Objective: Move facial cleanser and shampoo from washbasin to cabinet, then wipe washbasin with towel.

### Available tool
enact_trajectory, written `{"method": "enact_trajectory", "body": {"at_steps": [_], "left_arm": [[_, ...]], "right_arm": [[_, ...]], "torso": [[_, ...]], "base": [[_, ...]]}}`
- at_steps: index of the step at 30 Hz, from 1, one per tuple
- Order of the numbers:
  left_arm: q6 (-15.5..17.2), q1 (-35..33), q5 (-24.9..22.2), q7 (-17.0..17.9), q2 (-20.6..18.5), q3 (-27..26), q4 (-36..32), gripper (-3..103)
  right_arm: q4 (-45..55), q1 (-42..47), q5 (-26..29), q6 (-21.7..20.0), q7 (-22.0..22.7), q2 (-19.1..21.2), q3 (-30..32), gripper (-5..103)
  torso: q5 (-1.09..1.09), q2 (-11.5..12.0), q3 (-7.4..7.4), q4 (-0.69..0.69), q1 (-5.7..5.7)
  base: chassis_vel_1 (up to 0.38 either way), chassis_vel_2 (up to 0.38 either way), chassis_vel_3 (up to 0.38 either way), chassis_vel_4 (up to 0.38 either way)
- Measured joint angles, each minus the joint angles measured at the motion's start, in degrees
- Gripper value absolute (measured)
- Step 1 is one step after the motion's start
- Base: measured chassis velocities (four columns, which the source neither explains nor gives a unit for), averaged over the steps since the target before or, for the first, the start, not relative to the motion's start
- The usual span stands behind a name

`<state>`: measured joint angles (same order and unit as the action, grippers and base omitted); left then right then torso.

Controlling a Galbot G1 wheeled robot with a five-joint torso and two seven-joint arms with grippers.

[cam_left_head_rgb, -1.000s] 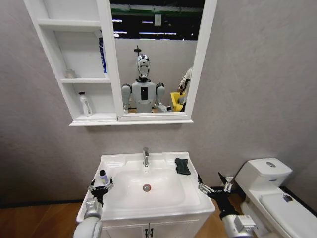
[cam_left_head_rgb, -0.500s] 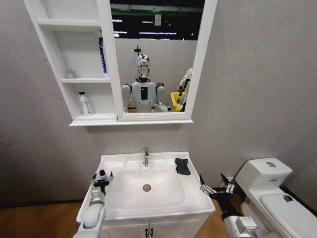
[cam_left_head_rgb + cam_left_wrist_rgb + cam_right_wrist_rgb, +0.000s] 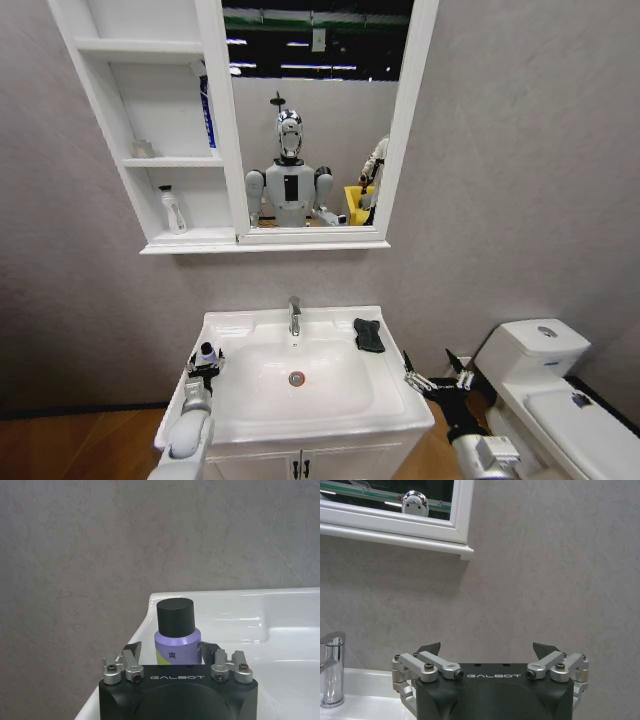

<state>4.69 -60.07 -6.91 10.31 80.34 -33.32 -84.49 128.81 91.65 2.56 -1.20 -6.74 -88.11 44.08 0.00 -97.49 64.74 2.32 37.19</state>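
Left hand around a small bottle on the washbasin's left ledge, right hand idle beside the basin.

Head view: the left hand (image 3: 204, 366) sits at the left ledge of the washbasin (image 3: 330, 410), its fingers on either side of one small purple bottle (image 3: 208, 353) with a black cap; one dark towel (image 3: 368, 335) lies on the back right ledge, right of the faucet (image 3: 294, 316). The cabinet (image 3: 150, 130) above holds one white bottle (image 3: 173, 210) in its lowest compartment and a blue one (image 3: 206, 112) in the middle. The right hand (image 3: 436, 379) hangs spread between basin and toilet (image 3: 545, 385).

Left wrist view: both fingers (image 3: 131, 652) flank the bottle (image 3: 176, 632); whether they touch it I cannot tell.

Right wrist view: the right hand (image 3: 490, 652) is spread wide, with the faucet (image 3: 332, 669) and mirror frame (image 3: 395, 527) beyond.
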Motion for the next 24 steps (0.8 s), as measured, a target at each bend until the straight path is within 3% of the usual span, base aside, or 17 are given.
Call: {"method": "enact_trajectory", "body": {"at_steps": [2, 7, 10, 14, 16, 17, 19, 20, 22, 23, 24], "left_arm": [[-0.14, 0.04, 0.06, -0.01, -0.08, -0.04, 0.07, 57], [-0.13, -0.04, -0.01, -0.02, -0.17, -0.08, -0.39, 43], [0.20, -0.44, -0.30, -0.03, -0.37, -0.08, -1.49, 43], [2.85, -2.89, -2.15, 0.29, -1.89, 0.38, -7.76, 43], [6.22, -5.61, -3.77, 3.14, -4.60, 1.28, -16.41, 43], [6.22, -5.61, -3.77, 3.14, -4.60, 1.28, -16.41, 43], [10.14, -7.54, -4.97, 7.27, -9.55, 2.20, -27.97, 43], [10.14, -7.54, -4.97, 7.27, -9.55, 2.20, -27.97, 43], [17.56, -7.25, -12.75, 12.06, -15.92, 3.17, -38.94, 43], [17.56, -7.25, -12.75, 12.06, -15.92, 3.17, -38.94, 43], [21.36, -6.41, -17.93, 13.99, -18.86, 3.39, -43.60, 43]], "right_arm": [[0.08, 0.00, 0.02, -0.01, 0.02, -0.09, 0.02, 100], [0.17, 0.04, 0.02, -0.01, 0.04, -0.23, -0.05, 100], [0.29, -0.01, 0.02, -0.08, 0.08, -0.23, -0.13, 100], [0.36, -0.09, 0.05, -0.23, 0.40, -0.15, -0.05, 100], [0.34, -0.05, 0.07, -0.25, 0.47, -0.08, 0.02, 100], [0.34, -0.05, 0.07, -0.25, 0.47, -0.08, 0.02, 100], [-0.02, -0.15, 0.04, -0.26, 0.49, -0.10, -0.27, 100], [-0.02, -0.15, 0.04, -0.26, 0.49, -0.10, -0.27, 100], [-0.44, -0.59, 0.02, -0.39, 0.54, -0.44, -1.16, 100], [-0.44, -0.59, 0.02, -0.39, 0.54, -0.44, -1.16, 100], [-0.58, -0.75, 0.02, -0.58, 0.55, -0.67, -1.52, 100]], "torso": [[0.00, 0.00, 0.00, 0.00, 0.00], [0.00, 0.00, 0.00, 0.00, 0.00], [0.00, 0.00, 0.00, 0.00, 0.00], [-0.02, 0.00, 0.00, 0.00, 0.00], [0.01, 0.00, -0.01, 0.00, 0.00], [0.01, 0.00, -0.01, 0.00, 0.00], [0.00, -0.01, -0.01, -0.02, -0.02], [0.00, -0.01, -0.01, -0.02, -0.02], [0.00, -0.02, -0.01, -0.01, -0.02], [0.00, -0.02, -0.01, -0.01, -0.02], [0.00, -0.01, -0.02, -0.01, -0.02]], "base": [[0.000, 0.000, 0.000, 0.000], [0.000, 0.000, 0.000, 0.000], [0.000, 0.000, 0.000, 0.000], [0.000, 0.000, 0.000, 0.000], [0.000, 0.000, 0.000, 0.000], [0.000, 0.000, 0.000, 0.000], [0.000, 0.000, 0.000, 0.000], [0.000, 0.000, 0.000, 0.000], [0.000, 0.000, 0.000, 0.000], [0.000, 0.000, 0.000, 0.000], [0.000, 0.000, 0.000, 0.000]]}}
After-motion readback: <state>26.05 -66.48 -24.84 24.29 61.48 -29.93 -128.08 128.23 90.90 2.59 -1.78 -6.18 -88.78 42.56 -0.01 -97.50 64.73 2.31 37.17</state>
